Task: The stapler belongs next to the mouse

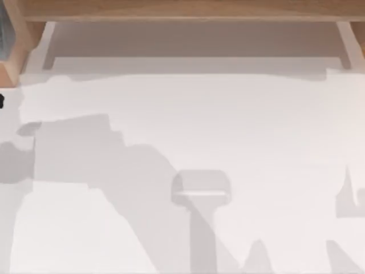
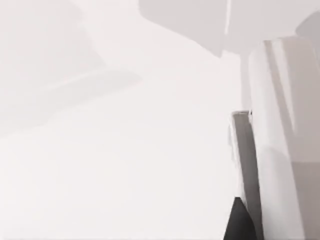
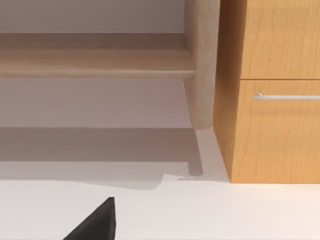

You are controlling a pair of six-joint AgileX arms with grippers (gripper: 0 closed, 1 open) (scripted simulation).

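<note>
The mouse is out of view. In the top view the white table (image 1: 256, 125) carries only grey shadows and one pale box-like shape (image 1: 201, 188) near the front middle; I cannot tell what it is. A dark edge of my left gripper (image 2: 236, 222) shows in the left wrist view, against the pale grey-white stapler. A black corner of my right gripper (image 3: 95, 224) shows in the right wrist view, low over the white surface and facing the wooden furniture.
A wooden shelf (image 1: 182, 10) runs along the table's back edge, with a recess beneath it. The right wrist view has the shelf's rounded post (image 3: 202, 65) and a wooden drawer cabinet (image 3: 275, 130) with a metal handle (image 3: 287, 96). A small black bit (image 1: 1, 101) sits at the left edge.
</note>
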